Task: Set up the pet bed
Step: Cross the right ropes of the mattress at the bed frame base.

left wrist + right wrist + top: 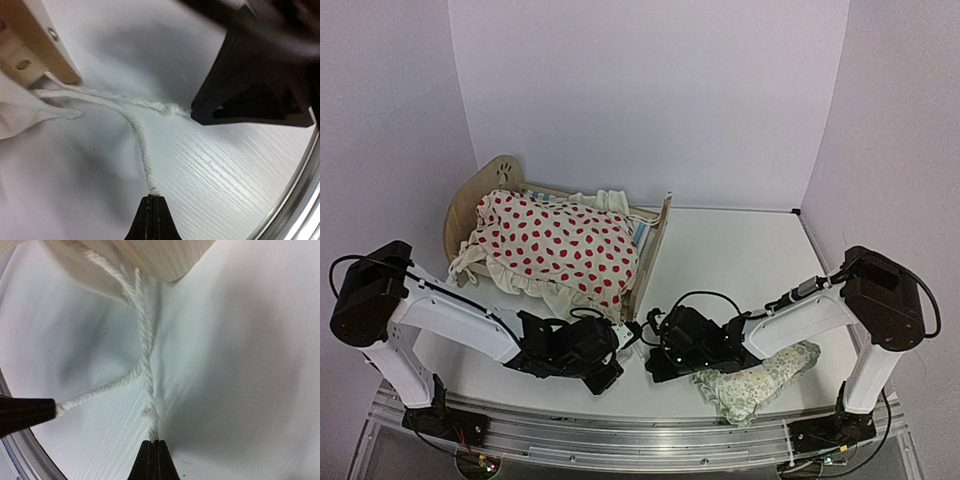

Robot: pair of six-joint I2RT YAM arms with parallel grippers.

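Observation:
The pet bed (658,235) stands at the back left: a light-wood frame with an arched headboard (500,172), with the cream red-dotted cushion (555,245) lying over it. Two white cords hang from the footboard's near corner (35,47). My left gripper (152,197) is shut on the end of one white cord (140,140). My right gripper (154,441) is shut on the other cord (145,340), just below its knot (150,415). In the top view both grippers meet tip to tip by that corner, the left gripper (628,338) beside the right gripper (652,340).
The green floral frilled pillow (755,380) lies on the table under the right arm, near the front edge. A metal rail (620,435) runs along the table's near side. White walls close in the back and sides.

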